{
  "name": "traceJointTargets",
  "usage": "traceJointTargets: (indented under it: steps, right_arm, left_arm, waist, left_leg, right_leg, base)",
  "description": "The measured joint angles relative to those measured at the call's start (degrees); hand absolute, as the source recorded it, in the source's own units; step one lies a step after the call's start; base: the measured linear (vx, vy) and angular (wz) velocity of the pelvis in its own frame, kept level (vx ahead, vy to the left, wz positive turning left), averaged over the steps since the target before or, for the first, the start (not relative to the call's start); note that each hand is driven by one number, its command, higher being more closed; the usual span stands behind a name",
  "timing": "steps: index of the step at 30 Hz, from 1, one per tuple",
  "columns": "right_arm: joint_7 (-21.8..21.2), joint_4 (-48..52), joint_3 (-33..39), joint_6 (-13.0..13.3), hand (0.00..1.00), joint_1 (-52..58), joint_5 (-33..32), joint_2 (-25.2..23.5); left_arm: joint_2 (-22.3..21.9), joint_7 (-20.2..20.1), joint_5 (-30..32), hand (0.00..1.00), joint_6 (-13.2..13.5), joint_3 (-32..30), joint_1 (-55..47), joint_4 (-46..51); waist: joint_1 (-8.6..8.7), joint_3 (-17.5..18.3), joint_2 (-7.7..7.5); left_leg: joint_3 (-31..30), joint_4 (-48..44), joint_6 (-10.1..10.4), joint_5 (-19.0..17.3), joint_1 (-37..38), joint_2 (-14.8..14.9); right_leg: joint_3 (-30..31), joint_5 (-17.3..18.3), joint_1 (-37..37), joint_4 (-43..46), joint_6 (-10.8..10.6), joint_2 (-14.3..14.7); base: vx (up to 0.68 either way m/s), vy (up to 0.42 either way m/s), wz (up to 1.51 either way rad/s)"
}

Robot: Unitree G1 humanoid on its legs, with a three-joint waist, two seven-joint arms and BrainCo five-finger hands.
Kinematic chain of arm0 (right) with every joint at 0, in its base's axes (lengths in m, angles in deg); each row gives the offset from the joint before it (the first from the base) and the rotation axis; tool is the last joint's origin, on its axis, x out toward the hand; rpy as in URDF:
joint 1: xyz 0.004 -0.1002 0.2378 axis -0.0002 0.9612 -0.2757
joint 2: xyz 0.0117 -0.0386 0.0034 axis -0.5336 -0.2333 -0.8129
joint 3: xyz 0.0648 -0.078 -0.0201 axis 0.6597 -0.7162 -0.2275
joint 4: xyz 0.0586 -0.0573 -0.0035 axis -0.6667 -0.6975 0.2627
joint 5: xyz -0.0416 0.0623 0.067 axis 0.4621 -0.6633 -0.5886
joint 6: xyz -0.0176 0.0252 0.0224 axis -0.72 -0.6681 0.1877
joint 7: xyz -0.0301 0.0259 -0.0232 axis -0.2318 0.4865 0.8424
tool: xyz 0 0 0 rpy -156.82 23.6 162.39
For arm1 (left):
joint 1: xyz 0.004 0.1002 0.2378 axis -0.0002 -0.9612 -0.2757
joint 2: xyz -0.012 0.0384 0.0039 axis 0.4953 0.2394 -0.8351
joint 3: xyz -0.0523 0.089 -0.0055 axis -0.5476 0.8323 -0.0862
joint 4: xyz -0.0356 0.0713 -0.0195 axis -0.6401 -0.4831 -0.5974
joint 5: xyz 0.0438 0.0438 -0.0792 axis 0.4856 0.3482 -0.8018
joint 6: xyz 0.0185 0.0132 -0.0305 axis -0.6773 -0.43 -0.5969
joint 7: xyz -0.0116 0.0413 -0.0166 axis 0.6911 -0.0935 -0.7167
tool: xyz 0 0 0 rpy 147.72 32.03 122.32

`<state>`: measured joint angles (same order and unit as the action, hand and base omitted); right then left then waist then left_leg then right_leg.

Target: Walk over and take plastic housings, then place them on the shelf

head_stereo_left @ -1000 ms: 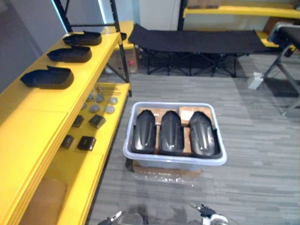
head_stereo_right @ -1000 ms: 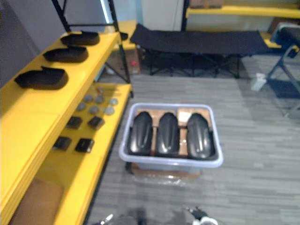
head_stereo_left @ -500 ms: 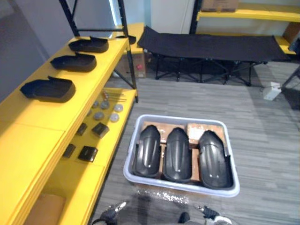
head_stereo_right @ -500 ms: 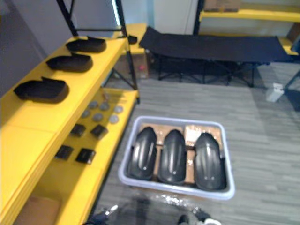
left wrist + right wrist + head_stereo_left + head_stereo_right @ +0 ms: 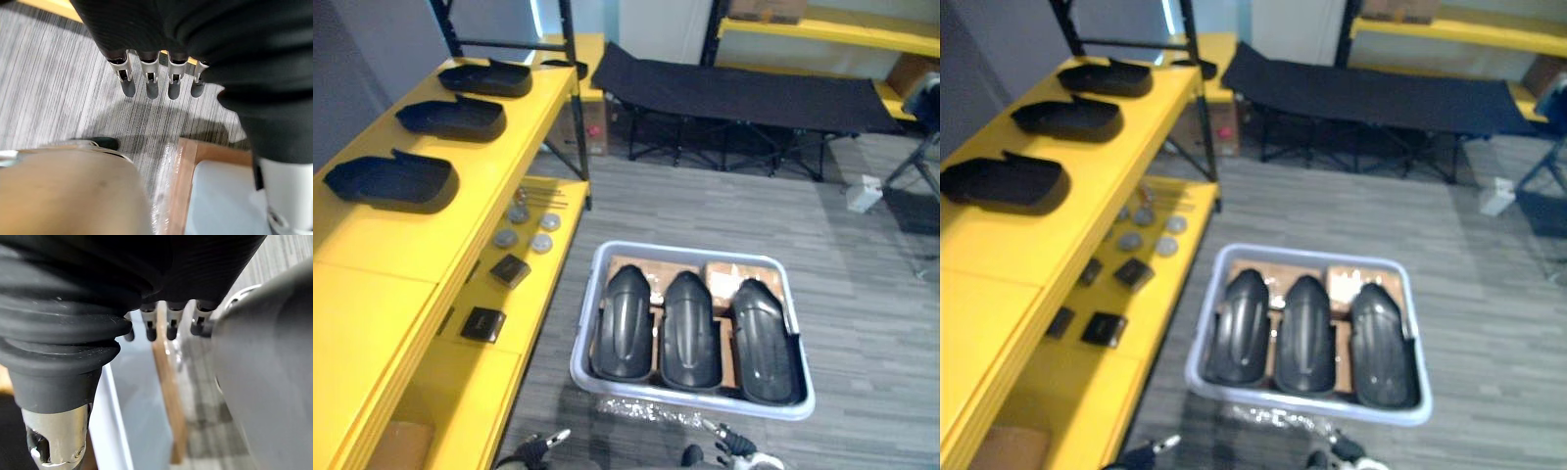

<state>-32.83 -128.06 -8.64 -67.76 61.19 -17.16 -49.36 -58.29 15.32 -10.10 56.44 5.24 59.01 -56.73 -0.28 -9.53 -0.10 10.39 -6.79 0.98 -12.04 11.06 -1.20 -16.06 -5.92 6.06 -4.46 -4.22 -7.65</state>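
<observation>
Black plastic housings, three of them, lie side by side in a pale grey bin on the floor right in front of me: the left housing, the middle housing and the right housing, each lengthwise with its narrow end away from me, resting on brown cardboard in the bin's bottom. The bin sits on a brown board wrapped in clear film.

On my left stands the yellow shelf. Three more housings sit in a row on its top tier: the near shelf housing, the middle shelf housing and the far shelf housing, well apart from one another. On the lower tier I see small black blocks and a cluster of grey discs.

My left robot hand hangs over the grey floor just beside the board's corner, fingers straight, nothing in it. My right robot hand hangs by the bin's wall, fingers also extended, gripping nothing. Neither touches a housing.

Beyond the bin, a black folding cot stands across the back.
</observation>
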Motion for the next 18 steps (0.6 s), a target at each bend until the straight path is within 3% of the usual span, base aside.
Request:
traceJointTargets:
  steps: [2, 4, 9, 15, 18]
  right_arm:
    - [-0.2, 0.8, 0.9, 0.7, 0.00, 0.5, 0.1, 0.3]
    - [-0.3, 0.9, 0.9, 1.2, 0.00, 0.8, 0.2, 0.5]
    - [-0.2, 1.2, 0.9, 1.2, 0.00, 0.9, 1.3, 0.6]
    - [0.2, 1.2, 0.8, 1.6, 0.00, 0.3, 1.3, 0.7]
    - [0.3, 1.0, 0.6, 2.6, 0.00, 0.1, 2.3, 0.9]
  left_arm:
    - [-0.2, 0.0, -1.1, 0.00, 1.6, 2.4, 1.8, 0.0]
    - [-0.7, 0.0, -2.7, 0.00, 2.9, 4.4, 3.9, 0.1]
    - [-1.8, 0.9, -5.0, 0.00, 3.0, 6.6, 5.3, 0.2]
    - [-2.4, 2.2, -5.1, 0.00, -1.7, 6.5, 5.0, 0.3]
    - [-2.3, 3.3, -7.3, 0.00, -2.0, 6.0, 3.7, 0.1]
  waist:
    - [1.22, 0.0, 0.23]
    - [1.32, -0.1, 0.51]
    - [2.02, -0.2, 0.72]
    - [2.46, -0.2, 0.73]
    - [2.51, -0.3, 0.71]
  left_leg:
    - [0.4, -0.2, -0.1, -0.1, 0.0, 0.0]
    - [1.3, -0.9, -0.4, -0.8, -0.1, 0.3]
    - [1.1, -1.4, -0.2, -1.4, -0.2, 0.6]
    - [0.6, -0.7, -0.2, -1.4, -0.2, 0.9]
    - [-0.7, -0.5, -0.2, -1.4, -0.2, 1.2]
  right_leg:
    - [0.4, 0.0, -0.1, 0.0, 0.0, 0.0]
    - [0.5, 0.0, -0.1, 0.0, 0.0, 0.2]
    - [0.4, 0.0, -0.1, -0.3, 0.0, 0.5]
    - [0.2, 0.0, -0.1, -0.6, 0.0, 0.9]
    - [-0.5, 0.0, 0.0, -0.6, 0.0, 1.1]
  base:
    - [0.01, -0.014, -0.18]
    - [0.00, 0.018, -0.12]
    - [-0.01, 0.006, -0.02]
    - [-0.01, -0.010, 0.02]
    - [-0.02, -0.038, 0.11]
